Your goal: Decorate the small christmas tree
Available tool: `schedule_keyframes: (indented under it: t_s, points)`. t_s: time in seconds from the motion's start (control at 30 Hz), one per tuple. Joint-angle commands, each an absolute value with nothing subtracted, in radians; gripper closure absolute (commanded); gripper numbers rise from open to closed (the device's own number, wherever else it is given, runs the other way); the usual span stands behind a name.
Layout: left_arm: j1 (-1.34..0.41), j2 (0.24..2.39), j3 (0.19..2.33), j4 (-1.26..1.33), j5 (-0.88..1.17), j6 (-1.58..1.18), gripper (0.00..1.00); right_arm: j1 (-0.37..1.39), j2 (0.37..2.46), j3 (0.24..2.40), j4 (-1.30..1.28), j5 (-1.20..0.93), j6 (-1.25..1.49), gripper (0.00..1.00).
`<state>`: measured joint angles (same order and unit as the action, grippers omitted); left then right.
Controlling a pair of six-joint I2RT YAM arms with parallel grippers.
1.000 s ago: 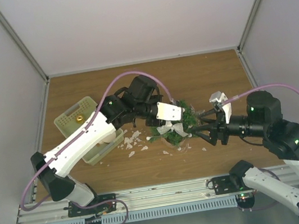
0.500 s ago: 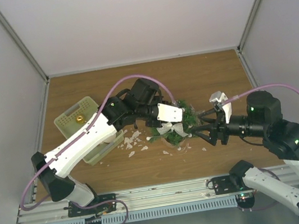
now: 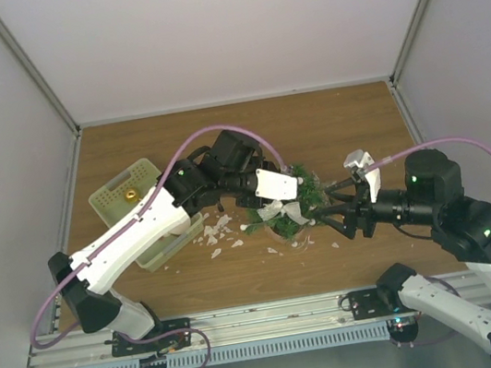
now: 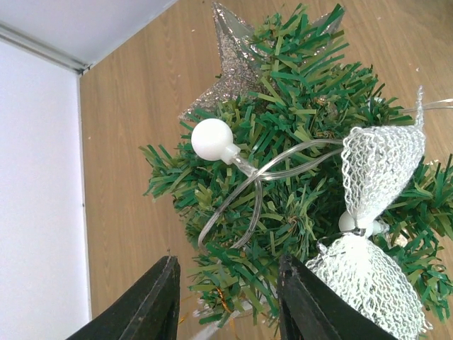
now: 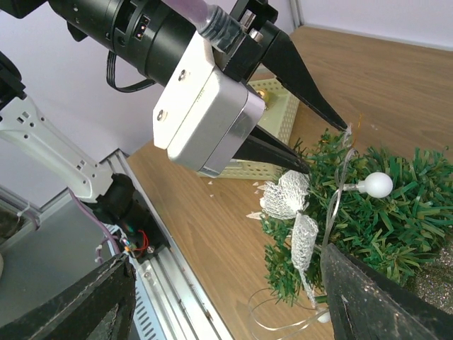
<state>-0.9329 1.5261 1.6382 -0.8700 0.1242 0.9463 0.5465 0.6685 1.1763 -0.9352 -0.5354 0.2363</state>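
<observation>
Wooden table (image 3: 339,122). Pale green perforated tray (image 3: 113,184), gold bauble (image 3: 128,195) inside, well behind left jaws. White scraps (image 3: 219,235) nearer them. Ahead of left jaws: white bulb (image 4: 211,139) on clear cord, silver glitter star (image 4: 237,71) beyond, white mesh bow (image 4: 382,170) rightward. Bulb and bow ahead between right jaws.

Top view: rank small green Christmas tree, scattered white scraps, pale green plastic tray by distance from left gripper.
1. small green Christmas tree, at the left gripper, centre.
2. scattered white scraps, left of the tree.
3. pale green plastic tray, far left.
</observation>
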Motion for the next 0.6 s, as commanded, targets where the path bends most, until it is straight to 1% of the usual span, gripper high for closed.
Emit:
schedule_keyframes:
  t_s: [0.0, 0.17, 0.3, 0.43, 0.5, 0.57]
  points:
    - [-0.939, 1.492, 1.66, -0.867, 0.105, 0.962, 0.6, 0.556, 0.672, 1.183, -0.928, -0.526, 0.226, 0.27]
    - [-0.936, 1.482, 1.663, -0.862, 0.083, 0.97, 0.59, 0.555, 0.675, 1.181, -0.924, -0.527, 0.223, 0.27]
    - [-0.914, 1.462, 1.677, -0.8, 0.029, 0.969, 0.58, 0.555, 0.678, 1.183, -0.922, -0.523, 0.219, 0.27]
    - [-0.832, 1.437, 1.735, -0.723, 0.038, 0.909, 0.49, 0.556, 0.679, 1.204, -0.911, -0.486, 0.211, 0.26]
    - [-0.781, 1.422, 1.753, -0.704, 0.067, 0.88, 0.45, 0.555, 0.677, 1.224, -0.903, -0.428, 0.206, 0.22]
    - [-0.74, 1.401, 1.745, -0.691, 0.09, 0.861, 0.38, 0.555, 0.676, 1.248, -0.895, -0.346, 0.21, 0.15]
